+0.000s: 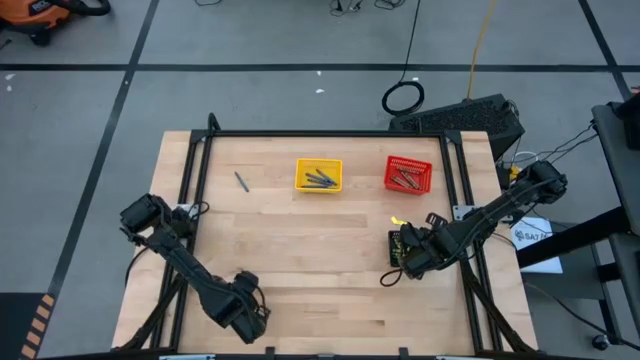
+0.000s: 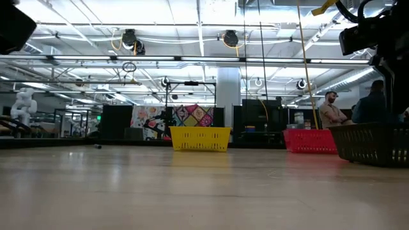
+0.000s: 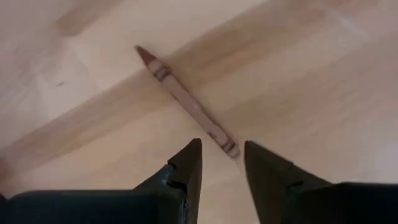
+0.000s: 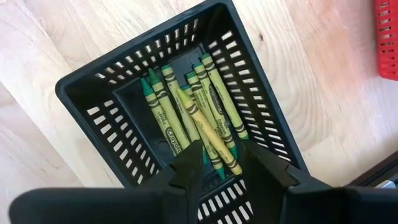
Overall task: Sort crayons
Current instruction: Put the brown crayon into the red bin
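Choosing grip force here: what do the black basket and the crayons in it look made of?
Black basket: likely moulded plastic, going by its slotted walls and smooth, slightly glossy rim. Crayons: probably wax in matte printed paper wrappers, with bare green tips showing.

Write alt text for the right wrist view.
The right gripper, fingers open, hovers over a black mesh basket holding about ten green and yellow-green crayons piled lengthwise. The basket sits on a wooden table; a red basket's edge shows nearby.

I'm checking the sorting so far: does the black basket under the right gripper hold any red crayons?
No: the black basket holds only green and yellow-green crayons, below the right gripper.
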You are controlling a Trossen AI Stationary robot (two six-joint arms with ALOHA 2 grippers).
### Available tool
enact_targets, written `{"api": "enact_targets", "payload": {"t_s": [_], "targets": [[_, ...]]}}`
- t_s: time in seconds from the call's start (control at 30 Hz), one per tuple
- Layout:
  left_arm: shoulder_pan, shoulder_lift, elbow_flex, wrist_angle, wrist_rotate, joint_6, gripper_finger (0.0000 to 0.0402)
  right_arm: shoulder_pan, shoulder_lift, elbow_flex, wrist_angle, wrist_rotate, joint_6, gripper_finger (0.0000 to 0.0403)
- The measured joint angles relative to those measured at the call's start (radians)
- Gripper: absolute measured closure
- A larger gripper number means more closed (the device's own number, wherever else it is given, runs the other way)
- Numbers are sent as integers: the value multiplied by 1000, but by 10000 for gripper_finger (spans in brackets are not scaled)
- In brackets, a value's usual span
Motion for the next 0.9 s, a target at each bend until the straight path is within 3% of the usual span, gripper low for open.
{"api": "enact_targets", "payload": {"t_s": [0.23,0.63,0.9], "targets": [[-9,0,0,-79,-13,-100,286,0,0,0,8,1,-2,307],[-1,0,-25,-69,-57,-122,286,0,0,0,8,2,-2,307],[1,-5,-138,96,-38,-125,286,0,0,0,11,2,-1,307]]}}
